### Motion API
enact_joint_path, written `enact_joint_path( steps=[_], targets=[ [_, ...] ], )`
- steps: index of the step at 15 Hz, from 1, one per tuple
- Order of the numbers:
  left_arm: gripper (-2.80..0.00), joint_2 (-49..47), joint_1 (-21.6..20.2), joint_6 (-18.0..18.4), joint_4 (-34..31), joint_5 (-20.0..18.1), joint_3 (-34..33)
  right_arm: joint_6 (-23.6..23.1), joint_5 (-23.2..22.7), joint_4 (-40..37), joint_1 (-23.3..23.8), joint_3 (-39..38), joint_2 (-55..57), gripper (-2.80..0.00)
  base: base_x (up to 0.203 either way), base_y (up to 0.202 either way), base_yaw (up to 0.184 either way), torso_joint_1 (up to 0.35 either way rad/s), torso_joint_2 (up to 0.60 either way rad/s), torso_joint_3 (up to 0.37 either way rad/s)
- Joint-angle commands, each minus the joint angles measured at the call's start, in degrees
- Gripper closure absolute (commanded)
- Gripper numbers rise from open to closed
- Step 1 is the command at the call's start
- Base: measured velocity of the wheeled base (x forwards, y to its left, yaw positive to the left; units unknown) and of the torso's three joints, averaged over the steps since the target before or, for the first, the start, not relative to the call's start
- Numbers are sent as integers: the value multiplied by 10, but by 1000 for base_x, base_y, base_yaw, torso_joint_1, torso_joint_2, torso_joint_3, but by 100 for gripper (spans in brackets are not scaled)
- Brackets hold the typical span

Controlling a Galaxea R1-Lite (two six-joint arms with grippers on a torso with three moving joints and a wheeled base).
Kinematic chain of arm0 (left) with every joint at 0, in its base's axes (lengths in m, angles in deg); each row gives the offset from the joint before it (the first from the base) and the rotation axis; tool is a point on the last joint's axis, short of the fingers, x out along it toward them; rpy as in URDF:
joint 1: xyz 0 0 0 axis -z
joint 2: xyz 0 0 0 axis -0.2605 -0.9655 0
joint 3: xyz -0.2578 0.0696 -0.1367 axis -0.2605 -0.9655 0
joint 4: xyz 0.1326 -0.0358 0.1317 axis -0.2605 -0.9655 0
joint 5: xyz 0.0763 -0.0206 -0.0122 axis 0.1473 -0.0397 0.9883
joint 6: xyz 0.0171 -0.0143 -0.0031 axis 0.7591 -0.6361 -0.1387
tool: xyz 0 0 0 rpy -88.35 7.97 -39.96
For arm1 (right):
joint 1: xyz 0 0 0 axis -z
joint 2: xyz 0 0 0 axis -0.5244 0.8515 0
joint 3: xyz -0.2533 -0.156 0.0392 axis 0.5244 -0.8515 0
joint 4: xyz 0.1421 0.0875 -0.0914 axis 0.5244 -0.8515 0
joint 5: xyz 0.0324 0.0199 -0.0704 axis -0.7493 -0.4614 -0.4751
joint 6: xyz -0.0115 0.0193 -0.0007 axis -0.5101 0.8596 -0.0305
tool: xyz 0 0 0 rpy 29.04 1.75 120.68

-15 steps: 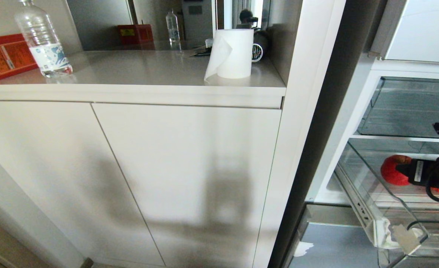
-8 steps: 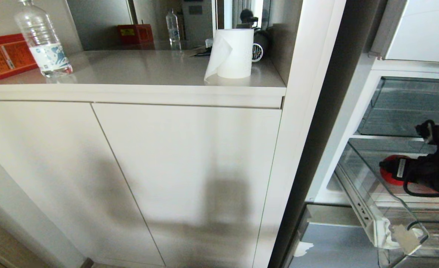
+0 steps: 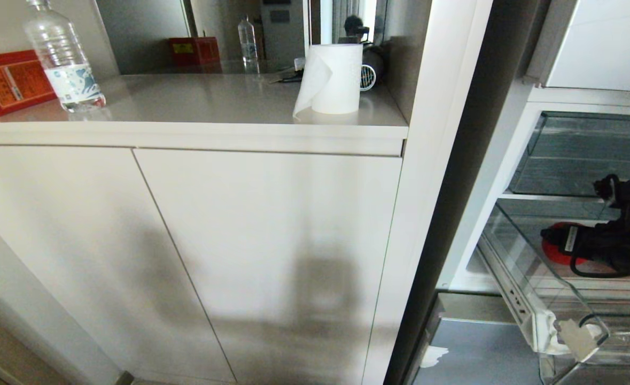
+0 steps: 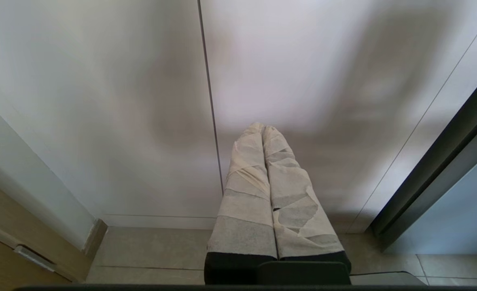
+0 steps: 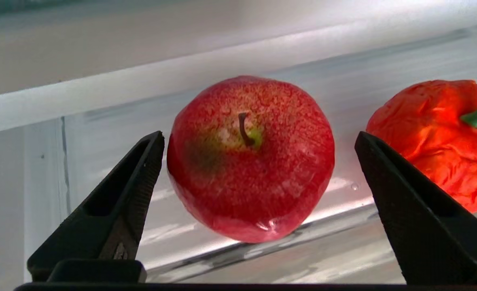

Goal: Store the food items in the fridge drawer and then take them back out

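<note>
apple (image 5: pixel 250 157) behind right end effector (image 5: pixel 258 169), half-hidden

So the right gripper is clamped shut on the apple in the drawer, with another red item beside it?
Not clamped. The right wrist view shows the right gripper open, its fingers standing clear either side of the apple. The rest holds: the apple is in the drawer, the other red item beside it.

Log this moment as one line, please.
right gripper: open, straddling apple | apple: in fridge drawer, beside red pepper | left gripper: shut, parked
</note>
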Motion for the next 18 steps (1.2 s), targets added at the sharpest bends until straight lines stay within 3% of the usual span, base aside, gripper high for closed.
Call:
enact_joint_path(
  steps=[1,12,13,18],
  targets=[
    [0,0,0,0,0,0,0,0,-1,3,4,-2,15,-280,0,0,0,0,0,0],
    [0,0,0,0,0,0,0,-1,-8,1,-1,-14,12,-280,0,0,0,0,0,0],
    [0,0,0,0,-1,0,0,-2,-8,1,-1,-13,12,0,0,0,0,0,0,0],
    [0,0,0,0,-1,0,0,-2,-8,-2,-1,-13,-2,0,0,0,0,0,0,0]
  ],
)
